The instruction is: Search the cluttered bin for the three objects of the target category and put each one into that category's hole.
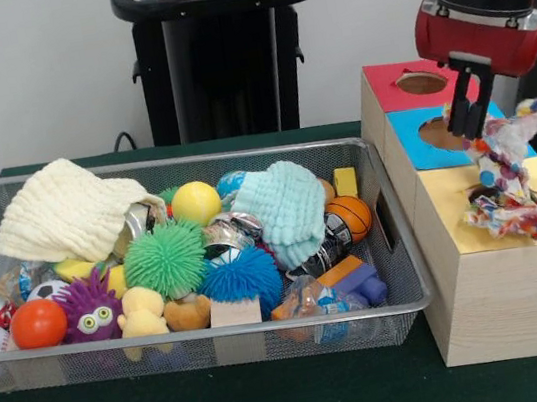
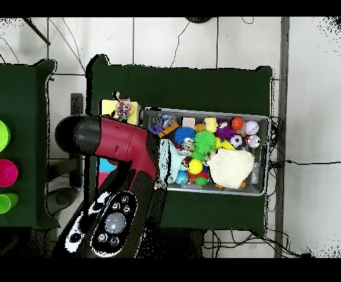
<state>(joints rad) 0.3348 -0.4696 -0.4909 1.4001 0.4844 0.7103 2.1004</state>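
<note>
Wire bin (image 1: 404, 292) holds balls, spiky toys and two cloths. Gripper (image 1: 467, 127) is clamped on a multicoloured cloth, which hangs over the box's yellow section (image 1: 441, 203), at the bin's 3 o'clock.

You can count three spiky balls in the bin (image 1: 404, 294): one green (image 1: 164, 260), one blue (image 1: 240, 275), one purple (image 1: 88, 306). You also see two cloths, cream (image 1: 66, 210) and pale blue (image 1: 285, 210), and one spotted cloth (image 1: 508, 177).

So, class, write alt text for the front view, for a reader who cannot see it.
A red and black robot gripper holds a multicoloured cloth above a wooden box topped with red, blue and yellow panels. Beside the box, a wire mesh bin overflows with balls, spiky toys, cans and two cloths.
</note>
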